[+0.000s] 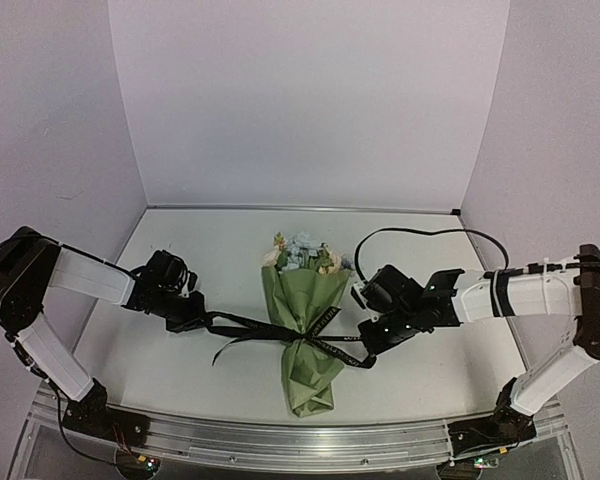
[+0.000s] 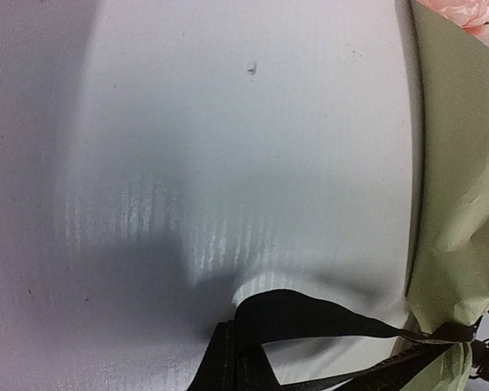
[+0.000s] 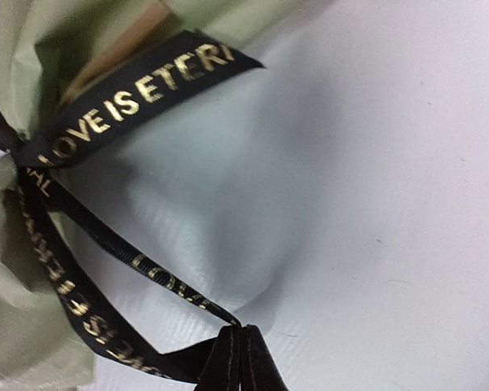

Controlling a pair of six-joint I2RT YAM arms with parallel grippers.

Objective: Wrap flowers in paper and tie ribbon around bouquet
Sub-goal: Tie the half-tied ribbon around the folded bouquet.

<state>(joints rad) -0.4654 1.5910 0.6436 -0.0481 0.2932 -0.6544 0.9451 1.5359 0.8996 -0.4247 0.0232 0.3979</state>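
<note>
The bouquet (image 1: 302, 335) lies on the table (image 1: 180, 240) between our two arms, its long axis running away from the bases, flowers (image 1: 302, 255) at the far wide end and the gathered tail of paper (image 1: 310, 385) nearest us; the ribbon (image 1: 255, 325) crosses that axis almost square, cinched round the narrow waist of the cone, and each end runs outward to a hand; our left gripper (image 1: 202, 320) is clenched on the left end and our right gripper (image 1: 368, 345) on the right end, each wrist view showing black tape pinched between closed fingertips; so the bouquet lies right of the left hand and left of the right, the right hand sitting somewhat nearer the waist; we judge the coming move to be a pull outward along the ribbon's line, across the cone, to tighten the tie, and an uneven pull could drag or turn the light bundle; the ribbon is flat fabric, black with small pale-gold lettering, looped by the right hand, straighter on the left, one loose tail curling on the table; the paper is thin, matte olive-green, crumpled where gathered, with a hint of tan inside; the blossoms look soft, cream, pink and light blue; the table is smooth, white, faintly ribbed
</note>
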